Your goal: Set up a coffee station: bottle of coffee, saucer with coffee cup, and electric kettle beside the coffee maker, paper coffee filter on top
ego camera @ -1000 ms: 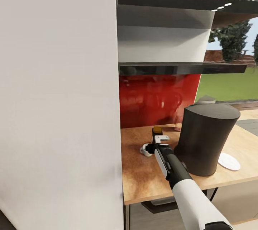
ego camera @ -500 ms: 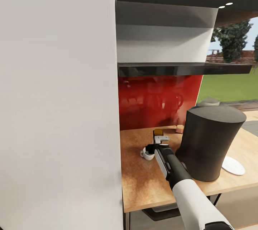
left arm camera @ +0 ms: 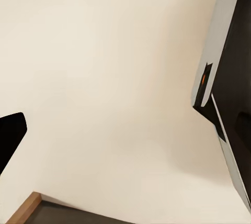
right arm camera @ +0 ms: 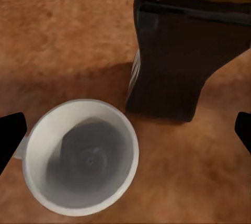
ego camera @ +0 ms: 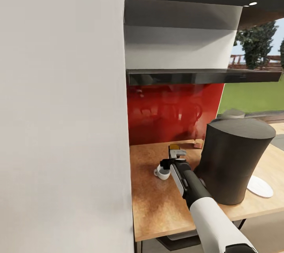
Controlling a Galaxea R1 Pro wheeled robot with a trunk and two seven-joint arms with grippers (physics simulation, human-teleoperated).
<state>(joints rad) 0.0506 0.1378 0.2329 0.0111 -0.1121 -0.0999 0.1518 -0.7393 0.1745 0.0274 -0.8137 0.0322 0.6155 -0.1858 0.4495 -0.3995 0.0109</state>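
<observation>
Countertop (ego camera: pixel 157 205): coffee cup (right arm camera: pixel 83 156) beside bottle of coffee (right arm camera: pixel 183 51).

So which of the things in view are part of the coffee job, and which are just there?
Job:
coffee maker
cup
bottle
saucer
countertop
shelf
right gripper, open over the cup

Just there:
red panel
white wall
</observation>
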